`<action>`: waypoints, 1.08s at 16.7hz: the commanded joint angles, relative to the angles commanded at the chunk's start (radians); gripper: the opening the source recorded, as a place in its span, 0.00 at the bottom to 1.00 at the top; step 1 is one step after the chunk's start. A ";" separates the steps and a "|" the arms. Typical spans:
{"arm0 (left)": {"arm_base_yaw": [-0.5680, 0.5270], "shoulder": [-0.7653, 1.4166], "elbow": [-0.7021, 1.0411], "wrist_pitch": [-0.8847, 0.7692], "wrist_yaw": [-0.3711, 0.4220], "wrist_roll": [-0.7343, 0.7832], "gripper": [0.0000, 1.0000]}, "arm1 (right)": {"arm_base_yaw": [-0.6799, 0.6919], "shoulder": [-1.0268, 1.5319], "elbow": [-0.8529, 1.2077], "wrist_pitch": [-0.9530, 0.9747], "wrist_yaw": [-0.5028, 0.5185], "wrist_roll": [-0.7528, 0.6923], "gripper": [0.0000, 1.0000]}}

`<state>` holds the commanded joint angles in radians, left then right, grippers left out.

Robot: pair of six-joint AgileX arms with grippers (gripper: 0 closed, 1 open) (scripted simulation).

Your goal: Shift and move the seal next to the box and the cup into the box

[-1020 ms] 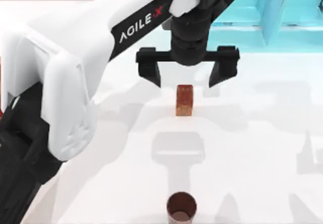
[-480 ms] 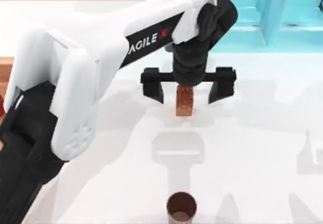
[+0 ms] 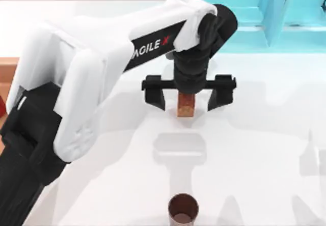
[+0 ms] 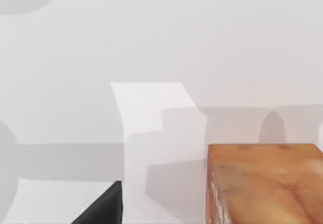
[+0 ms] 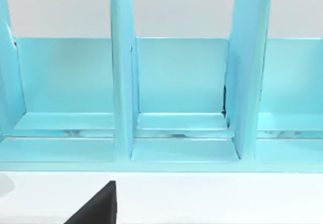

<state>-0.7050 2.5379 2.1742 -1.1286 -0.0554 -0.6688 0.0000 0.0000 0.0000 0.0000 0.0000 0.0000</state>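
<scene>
One shelf [image 3: 265, 12] behind seal [image 3: 186, 106]

Bare table [image 3: 254, 149] surrounds the seal [image 3: 186, 105]; turquoise shelf [image 3: 265, 12] blocks behind.

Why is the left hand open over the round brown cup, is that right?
Not the cup. The top view shows the left hand open over the small reddish block, the seal. The cup stands apart at the table's near edge.

On the bench [image 3: 254, 149] there was one seal [image 3: 186, 105], one cup [image 3: 183, 209], one turquoise shelf [image 3: 265, 12] and one wooden box [image 3: 7, 73] edge.
</scene>
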 joint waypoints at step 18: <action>0.000 0.000 0.000 0.000 0.000 0.000 0.00 | 0.000 0.000 0.000 0.000 0.000 0.000 1.00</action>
<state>-0.7050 2.5379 2.1742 -1.1286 -0.0554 -0.6688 0.0000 0.0000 0.0000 0.0000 0.0000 0.0000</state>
